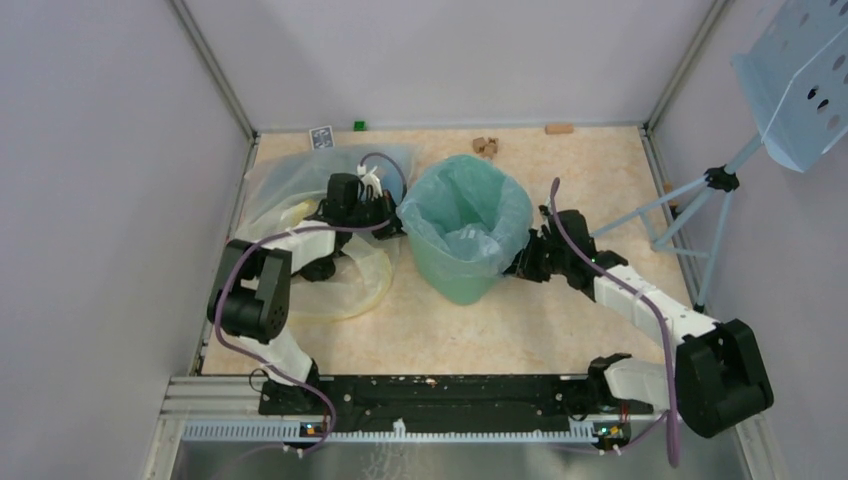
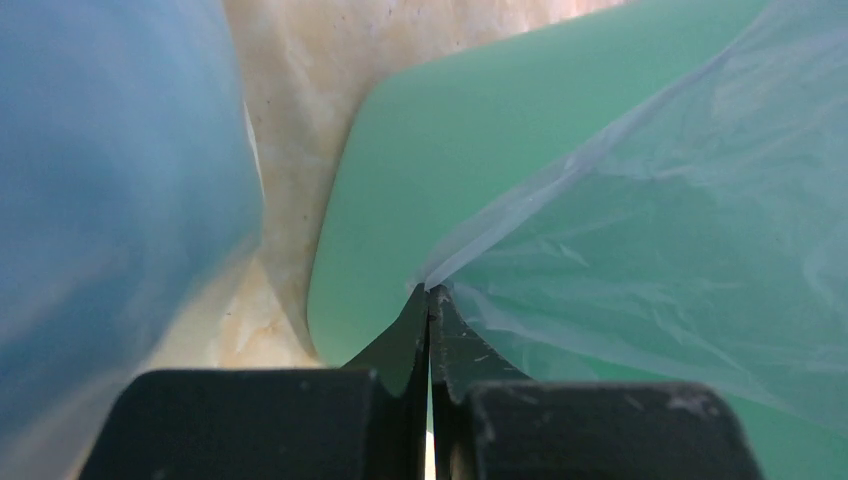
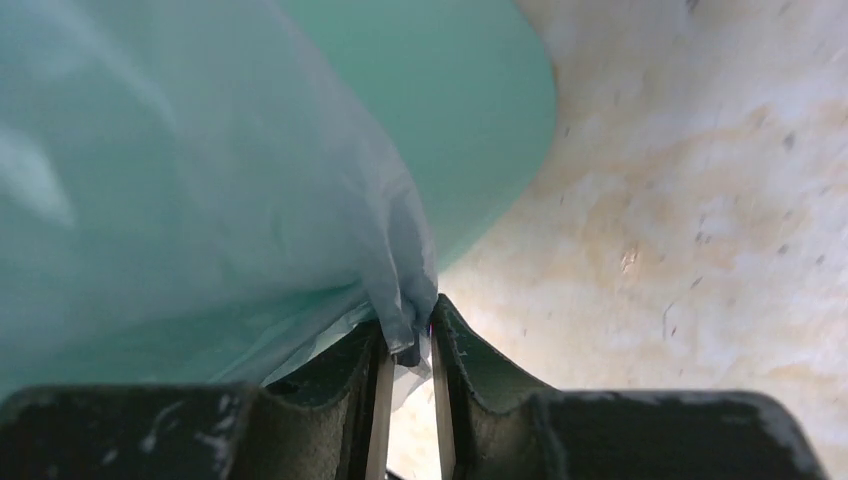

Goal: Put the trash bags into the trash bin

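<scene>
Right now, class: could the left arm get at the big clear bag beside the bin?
Probably yes: the clear bag lies uncovered under that arm, though the left gripper, shut on the trash bag, must let go first.

Blue blur (image 2: 100,200) beside trash bin (image 2: 500,150)

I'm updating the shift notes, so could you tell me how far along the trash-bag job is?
Done: the trash bag sits inside the trash bin, its edge folded over the rim. In hand: the left gripper and the right gripper each pinch the bag's edge on opposite sides. Remaining: probably settling the edge and letting go.
</scene>
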Available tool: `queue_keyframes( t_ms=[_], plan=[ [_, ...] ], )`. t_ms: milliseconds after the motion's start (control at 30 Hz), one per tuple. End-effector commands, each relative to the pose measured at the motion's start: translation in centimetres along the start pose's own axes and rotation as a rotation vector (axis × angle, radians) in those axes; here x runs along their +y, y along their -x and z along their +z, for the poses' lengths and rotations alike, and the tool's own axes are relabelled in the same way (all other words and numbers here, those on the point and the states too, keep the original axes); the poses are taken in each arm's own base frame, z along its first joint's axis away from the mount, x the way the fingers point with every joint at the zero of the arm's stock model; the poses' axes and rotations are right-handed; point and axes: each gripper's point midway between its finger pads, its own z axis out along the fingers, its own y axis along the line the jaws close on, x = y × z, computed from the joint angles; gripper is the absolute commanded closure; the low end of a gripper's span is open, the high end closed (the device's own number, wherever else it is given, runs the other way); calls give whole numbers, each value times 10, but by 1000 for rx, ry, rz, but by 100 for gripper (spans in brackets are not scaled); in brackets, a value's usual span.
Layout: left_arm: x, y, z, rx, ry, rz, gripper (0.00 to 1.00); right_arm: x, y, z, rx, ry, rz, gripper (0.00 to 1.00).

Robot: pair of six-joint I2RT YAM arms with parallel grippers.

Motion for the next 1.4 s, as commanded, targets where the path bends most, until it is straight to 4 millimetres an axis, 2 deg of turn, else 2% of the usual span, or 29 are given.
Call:
queue_keyframes(
  t_ms=[0, 100, 200, 400, 567, 667, 800, 967, 1100, 1200, 1367],
  plan=[
    [-41, 5, -6, -134, -66, 36, 100, 21, 66, 8, -123, 50, -41, 80],
    [-54, -12, -5, -165, -69, 9, 100, 9, 86, 15, -126, 0, -33, 80],
    [-66, -18, -10, -204, -82, -9, 100, -7, 93, 9, -140, -34, -10, 79],
    [-64, -16, -27, -274, -23, 10, 100, -25, 108, -3, -180, -38, 19, 78],
    [-44, -14, -28, -263, 54, 4, 100, -34, 94, 6, -142, -42, 33, 78],
    [-25, -17, -26, -251, 95, 8, 100, -45, 83, 12, -134, -56, 52, 78],
    [-2, -24, -10, -189, 131, 8, 100, -50, 69, 14, -134, -42, 71, 77],
    [-5, -15, 12, -141, 76, 12, 100, -53, 63, 11, -148, -43, 74, 77],
    [-7, -9, 21, -121, 55, 9, 100, -59, 61, 10, -144, -71, 74, 76],
    [-8, -7, 20, -122, 62, 18, 100, -56, 63, 5, -153, -73, 60, 72],
    [-2, 2, 6, -156, 130, 52, 85, -55, 71, -15, -214, -114, 27, 68]
  ],
)
